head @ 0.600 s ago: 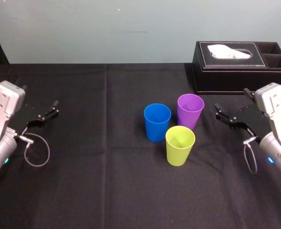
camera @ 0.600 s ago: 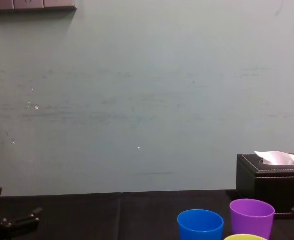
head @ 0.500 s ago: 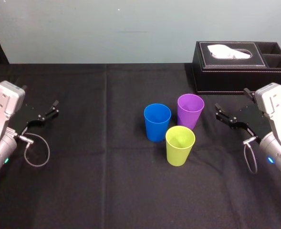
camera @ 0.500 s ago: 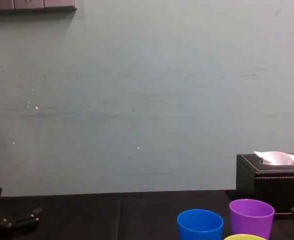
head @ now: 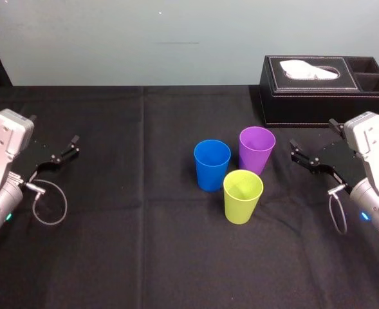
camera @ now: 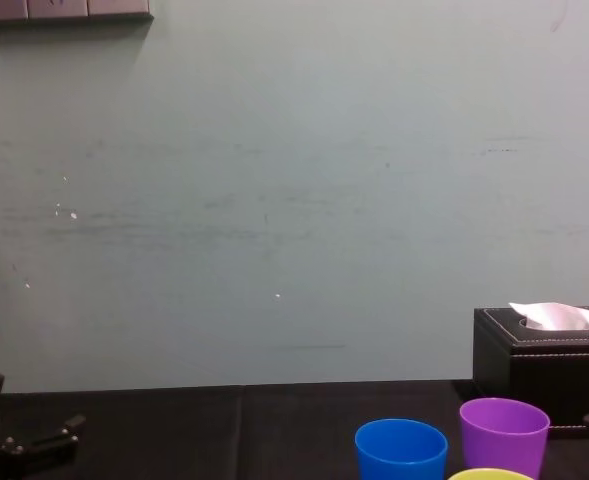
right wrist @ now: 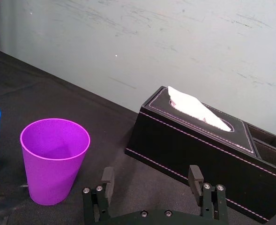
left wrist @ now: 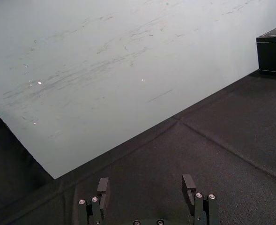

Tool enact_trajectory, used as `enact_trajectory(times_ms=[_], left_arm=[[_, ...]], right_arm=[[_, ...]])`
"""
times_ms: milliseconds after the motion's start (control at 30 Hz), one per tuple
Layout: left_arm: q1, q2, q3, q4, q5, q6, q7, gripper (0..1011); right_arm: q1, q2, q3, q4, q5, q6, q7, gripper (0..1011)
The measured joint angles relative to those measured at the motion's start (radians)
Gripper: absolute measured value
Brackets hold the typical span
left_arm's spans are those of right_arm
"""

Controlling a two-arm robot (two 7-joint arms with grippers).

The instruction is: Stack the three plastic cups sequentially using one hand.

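The three cups stand upright and mouth-up on the black cloth (head: 144, 244), a little right of the table's middle, and none is nested in another. The blue cup (head: 212, 165) and the purple cup (head: 256, 150) are placed side by side. The yellow-green cup (head: 242, 196) is set in front of them, nearer the robot, between the two. Whether the cups touch cannot be told.

The right gripper (right wrist: 151, 172) is held low over the cloth, just to the right of the purple cup. Its fingers are spread apart and nothing is held between them. The left gripper (left wrist: 145, 182) is parked well apart at the table's left side, with its fingers likewise spread and empty. A looped cable (head: 51, 206) hangs from its wrist.

In the head view, all three cups and the black tissue box (head: 324, 90) behind them on the right are seen from above. Two open compartments (head: 369, 71) are seen at the box's right end. In the right wrist view, pale stitching along the box edges and a white tissue (right wrist: 194, 105) standing out of the slot are resolved. In the chest view, only the upper parts of the cups are caught.

The room is closed off by a scuffed pale wall (camera: 274, 200). A plate (camera: 62, 10) is mounted at its upper left.
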Motion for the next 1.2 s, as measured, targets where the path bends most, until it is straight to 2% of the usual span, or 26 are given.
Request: enact_trajectory(times_ms=[1200], left_arm=[[0.000, 0.000, 0.000, 0.000, 0.000, 0.000, 0.000, 1012]], right_arm=[[0.000, 0.000, 0.000, 0.000, 0.000, 0.000, 0.000, 1003]])
